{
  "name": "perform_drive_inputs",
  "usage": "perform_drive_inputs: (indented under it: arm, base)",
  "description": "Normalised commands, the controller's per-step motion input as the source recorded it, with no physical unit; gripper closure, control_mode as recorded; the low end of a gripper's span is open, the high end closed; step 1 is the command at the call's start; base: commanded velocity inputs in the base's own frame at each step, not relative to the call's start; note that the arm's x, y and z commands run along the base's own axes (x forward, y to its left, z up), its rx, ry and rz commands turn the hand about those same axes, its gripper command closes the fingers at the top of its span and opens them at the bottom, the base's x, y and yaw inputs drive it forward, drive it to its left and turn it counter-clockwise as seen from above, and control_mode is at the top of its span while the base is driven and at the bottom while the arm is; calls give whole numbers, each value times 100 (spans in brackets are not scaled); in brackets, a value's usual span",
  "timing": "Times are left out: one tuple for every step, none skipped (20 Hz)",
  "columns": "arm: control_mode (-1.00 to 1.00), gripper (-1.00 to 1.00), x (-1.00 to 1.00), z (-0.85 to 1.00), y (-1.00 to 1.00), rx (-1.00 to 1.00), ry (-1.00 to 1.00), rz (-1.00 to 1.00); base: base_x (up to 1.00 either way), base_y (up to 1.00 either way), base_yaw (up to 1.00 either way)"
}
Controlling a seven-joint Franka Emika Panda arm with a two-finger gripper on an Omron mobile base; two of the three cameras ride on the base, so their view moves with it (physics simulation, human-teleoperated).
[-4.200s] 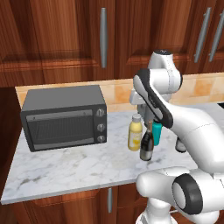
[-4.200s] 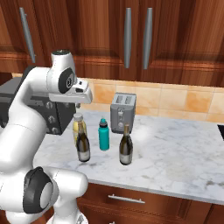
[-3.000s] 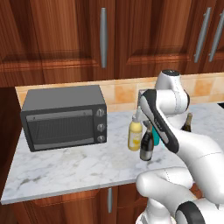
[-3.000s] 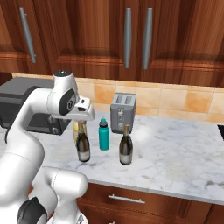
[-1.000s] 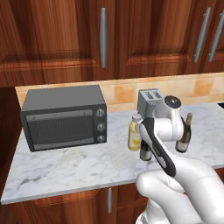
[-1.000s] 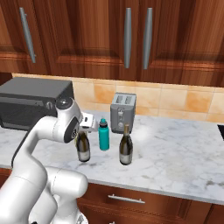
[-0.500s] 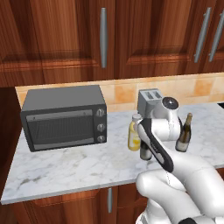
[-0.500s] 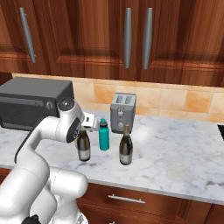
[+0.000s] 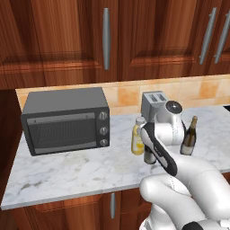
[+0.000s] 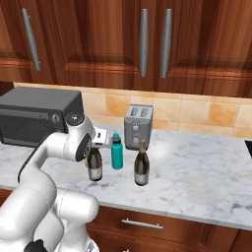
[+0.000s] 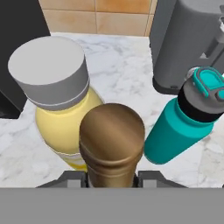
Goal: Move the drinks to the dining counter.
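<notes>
Several drinks stand on the marble worktop (image 10: 197, 167). My gripper (image 10: 94, 145) has come down over the neck of a dark wine bottle (image 10: 95, 168) (image 9: 149, 155), and its brown cap (image 11: 112, 131) fills the hand view, with both fingers pressed against the neck: shut on it. The bottle stands upright on the worktop. A yellow bottle with a white cap (image 11: 59, 100) (image 9: 137, 140) is just beside it on one side. On the other side is a teal bottle with a dark cap (image 11: 186, 124) (image 10: 116, 151). A second dark wine bottle (image 10: 141, 166) (image 9: 189, 138) stands apart to the right. The dining counter is out of view.
A grey toaster (image 10: 138, 126) (image 9: 153, 103) stands against the tan tile backsplash right behind the bottles. A dark microwave (image 9: 67, 119) (image 10: 37, 115) sits to the left. Wooden cabinets with metal handles hang above. Open marble lies to the right of the bottles.
Over the last seconds the hand came down from above the bottles onto the near dark bottle's neck. Within the last half second the fingers closed on it. No bottle has moved.
</notes>
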Motion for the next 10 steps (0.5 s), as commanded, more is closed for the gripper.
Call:
perform_drive_inputs:
  arm:
    - [-100,100,0,0,0,0,0,0]
    - [-100,100,0,0,0,0,0,0]
    - [-100,100,0,0,0,0,0,0]
    - [-100,100,0,0,0,0,0,0]
    - [-100,100,0,0,0,0,0,0]
    - [-100,100,-9,0,0,0,0,0]
    - [-100,100,-24,21,0,0,-2,0]
    - [-100,100,-33,39,0,0,-7,0]
    - [-100,100,-34,48,0,0,-9,0]
    - [-100,100,-41,62,0,0,-9,0]
  base:
    - [0,0,0]
    - [0,0,0]
    - [0,0,0]
    - [0,0,0]
    - [0,0,0]
    - [0,0,0]
    - [0,0,0]
    - [0,0,0]
    - [0,0,0]
    - [0,0,0]
